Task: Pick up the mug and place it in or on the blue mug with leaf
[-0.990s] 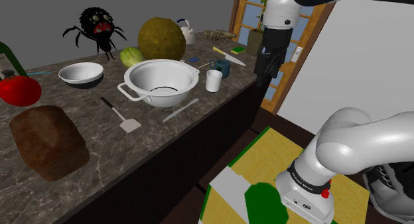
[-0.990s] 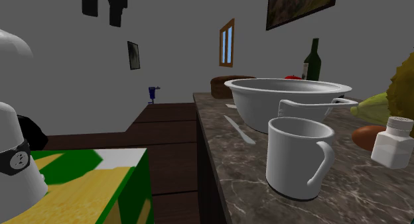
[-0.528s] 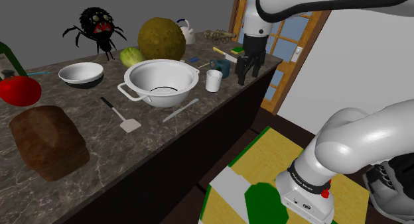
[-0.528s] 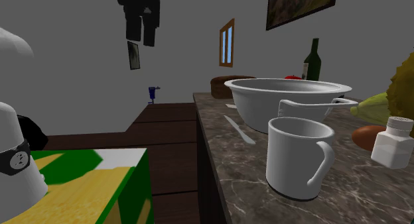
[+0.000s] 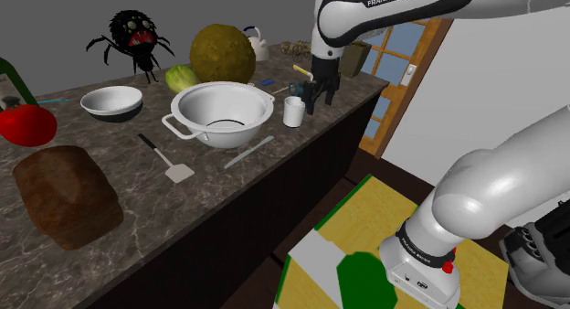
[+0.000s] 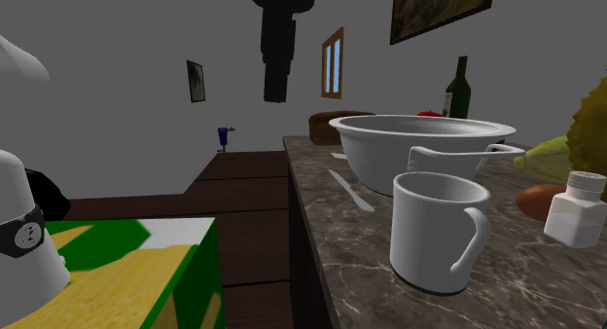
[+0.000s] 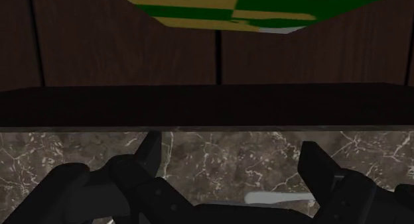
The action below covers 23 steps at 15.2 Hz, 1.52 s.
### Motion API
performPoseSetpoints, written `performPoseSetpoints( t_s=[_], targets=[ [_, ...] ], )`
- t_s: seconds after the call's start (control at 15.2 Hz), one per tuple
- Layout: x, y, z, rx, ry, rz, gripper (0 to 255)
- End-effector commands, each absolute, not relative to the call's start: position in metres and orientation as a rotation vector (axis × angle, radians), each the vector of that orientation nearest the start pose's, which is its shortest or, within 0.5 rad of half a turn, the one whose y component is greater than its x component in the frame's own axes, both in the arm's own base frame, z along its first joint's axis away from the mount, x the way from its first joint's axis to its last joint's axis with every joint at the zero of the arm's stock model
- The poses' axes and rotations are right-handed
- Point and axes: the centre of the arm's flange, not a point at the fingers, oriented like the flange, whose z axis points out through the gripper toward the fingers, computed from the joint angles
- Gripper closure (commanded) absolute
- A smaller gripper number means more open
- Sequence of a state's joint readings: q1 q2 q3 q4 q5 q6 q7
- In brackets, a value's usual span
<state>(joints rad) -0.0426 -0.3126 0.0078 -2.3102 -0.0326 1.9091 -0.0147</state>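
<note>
A plain white mug (image 5: 294, 111) stands upright on the dark marble counter (image 5: 210, 184), with its handle showing in the second exterior view (image 6: 435, 230). Just behind it is the dark blue mug (image 5: 303, 90), partly hidden by my hand. My black gripper (image 5: 318, 101) hangs fingers-down above the counter, just to the shoulder view's right of the white mug, touching neither mug. From the second exterior view the gripper (image 6: 275, 84) is high and left of the white mug. In the wrist view the gripper (image 7: 232, 164) is open, its fingers (image 7: 150, 152) apart over marble near the counter's edge.
A large white two-handled bowl (image 5: 222, 113) sits left of the mug, with a table knife (image 5: 248, 152) and a spatula (image 5: 169, 161) in front of it. A bread loaf (image 5: 64, 196), a small bowl (image 5: 111, 101) and a toy spider (image 5: 137, 37) lie farther left. A white shaker (image 6: 576, 208) stands near the mug.
The arm has swung towards the shoulder view's left, from beyond the counter's end to above the counter beside the white mug. The fingers have stayed apart.
</note>
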Motion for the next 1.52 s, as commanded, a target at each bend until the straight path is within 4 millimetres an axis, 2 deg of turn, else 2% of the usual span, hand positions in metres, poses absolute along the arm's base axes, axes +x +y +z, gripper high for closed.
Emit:
performPoseSetpoints(
  t_s=[0.0,0.79,0.86,1.32,1.45],
  targets=[
    [0.467,-0.023,0.449,-3.175,0.015,0.124,0],
    [0.596,-0.062,0.388,-3.209,0.030,0.025,0],
    [0.599,-0.063,0.388,-3.209,0.031,0.023,0],
    [0.598,-0.066,0.348,-3.209,0.031,0.023,0],
    [0.598,-0.066,0.348,-3.209,0.031,0.023,0]
  ],
)
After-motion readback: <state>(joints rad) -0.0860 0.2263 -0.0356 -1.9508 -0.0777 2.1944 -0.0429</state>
